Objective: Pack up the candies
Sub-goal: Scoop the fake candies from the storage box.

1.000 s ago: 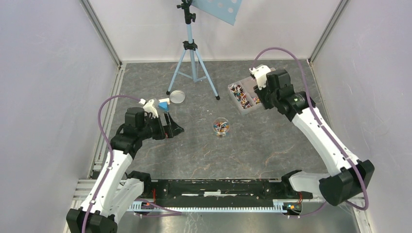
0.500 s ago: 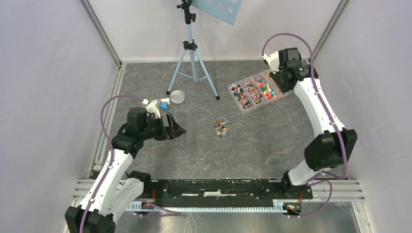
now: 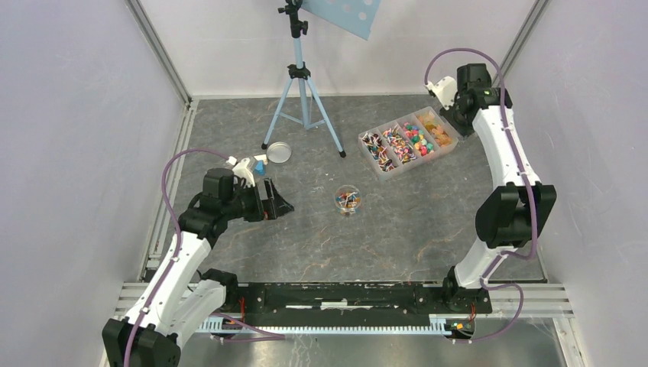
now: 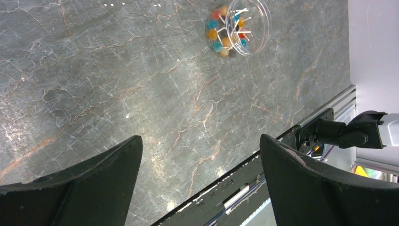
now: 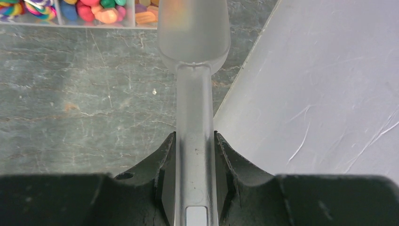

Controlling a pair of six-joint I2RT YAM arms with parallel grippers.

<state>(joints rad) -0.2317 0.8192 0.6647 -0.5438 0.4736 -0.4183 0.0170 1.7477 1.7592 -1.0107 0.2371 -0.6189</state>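
Right claw (image 5: 194, 141) at far corner clamping scoop (image 5: 193, 33), left claw (image 4: 200, 160) agape

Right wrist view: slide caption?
Right gripper clamps a translucent scoop by its handle, bowl near the tray of candies.

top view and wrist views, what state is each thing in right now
left gripper: open, empty
right gripper: shut on the scoop handle
scoop: held, bowl near the box
jar: uncovered, holding candies
lid: off, lying flat by the tripod
box: open, compartments holding candies
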